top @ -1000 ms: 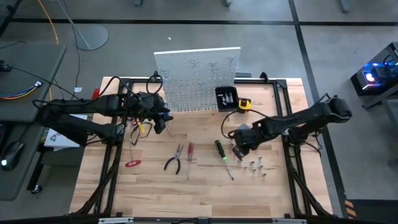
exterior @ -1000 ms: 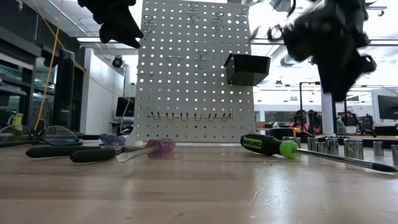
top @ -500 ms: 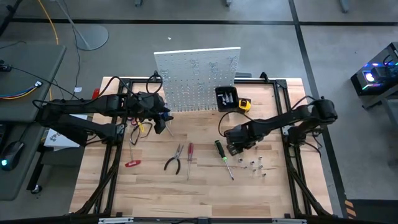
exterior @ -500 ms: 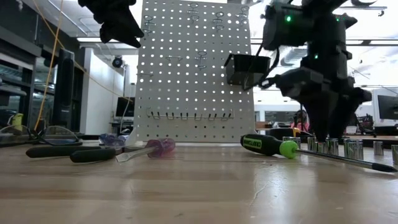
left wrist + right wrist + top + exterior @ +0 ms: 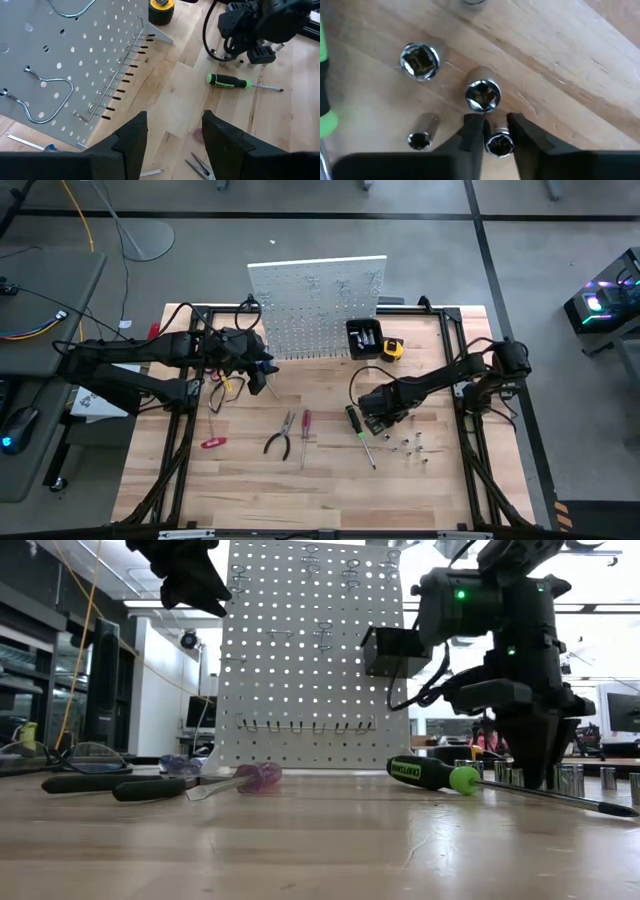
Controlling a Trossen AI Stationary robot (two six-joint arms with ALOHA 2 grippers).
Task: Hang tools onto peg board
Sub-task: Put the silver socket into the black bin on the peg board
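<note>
Tools lie across the middle of the wooden table (image 5: pixel 330 490), and the right gripper (image 5: pixel 493 131) is down among a cluster of small silver sockets (image 5: pixel 410 445) toward the table's right edge. Its two dark fingers (image 5: pixel 472 135) stand close together with one socket (image 5: pixel 500 144) between their tips; whether they actually press on it cannot be told. A second socket (image 5: pixel 482 95) stands just beyond the fingertips, and two more sit near it.

Just beside that gripper lies the green-black screwdriver (image 5: pixel 358 432), its handle pointing toward the peg board (image 5: pixel 318 305) and its shaft running toward the near edge. White lettering runs along its dark handle in the low view, too small to read. Further toward the left edge lie the red-handled screwdriver (image 5: pixel 306 430), the dark-handled pliers (image 5: pixel 281 436) beside it, and the red T-handled tool.

The peg board stands upright at the far edge, with a row of short hooks along its lower part, wire hangers higher up and a small black bin (image 5: pixel 363 338) fixed to its right side. A yellow tape measure (image 5: pixel 392 348) rests just beside the bin.

The left gripper (image 5: pixel 172 132) hangs above the table in front of the board's left end, its fingers spread apart and empty.
</note>
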